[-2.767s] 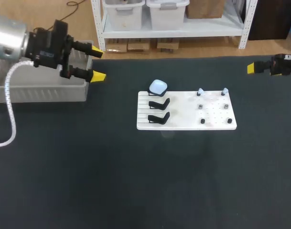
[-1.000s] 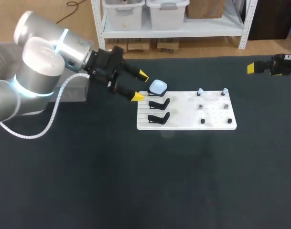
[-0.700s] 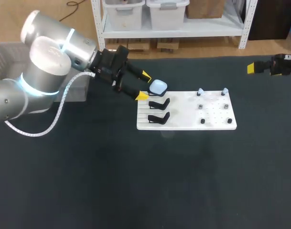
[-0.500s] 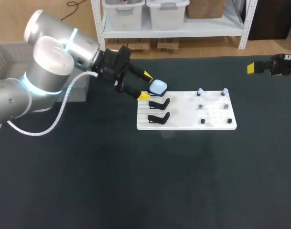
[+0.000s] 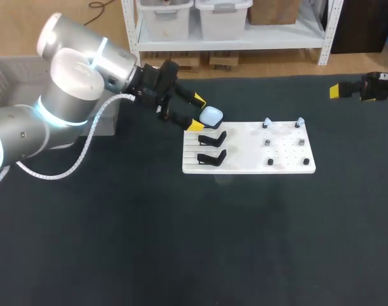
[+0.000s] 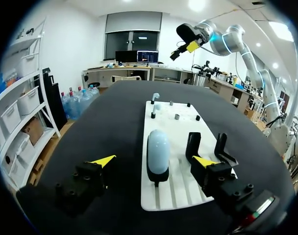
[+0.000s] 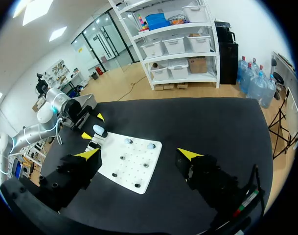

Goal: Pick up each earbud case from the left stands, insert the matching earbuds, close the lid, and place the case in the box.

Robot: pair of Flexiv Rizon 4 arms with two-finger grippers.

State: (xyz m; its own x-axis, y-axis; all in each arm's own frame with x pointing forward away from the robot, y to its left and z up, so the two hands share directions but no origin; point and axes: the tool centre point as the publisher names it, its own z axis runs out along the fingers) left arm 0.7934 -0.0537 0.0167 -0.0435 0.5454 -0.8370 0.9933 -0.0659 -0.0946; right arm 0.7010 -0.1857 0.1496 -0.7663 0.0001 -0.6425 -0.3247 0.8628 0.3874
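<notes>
**Pick-up step: left jaws open at the case, grasp not yet made**

The pale blue-white rounded earbud case point(image 5: 211, 116) stands on end in the rearmost black stand of the flat white board point(image 5: 244, 167). The two black stands point(image 5: 211, 147) in front of it are empty. The left jaws are spread wide, and the case sits on their centre line just ahead of the yellow tips, touched by neither as far as I can tell. The next move probably calls for a short advance so the tips flank the case, then a gentle squeeze and a lift. The small pale earbuds point(image 5: 267, 122) wait on pegs at the board's far side. The right jaws hang apart, well away at the desk's right edge.
</notes>
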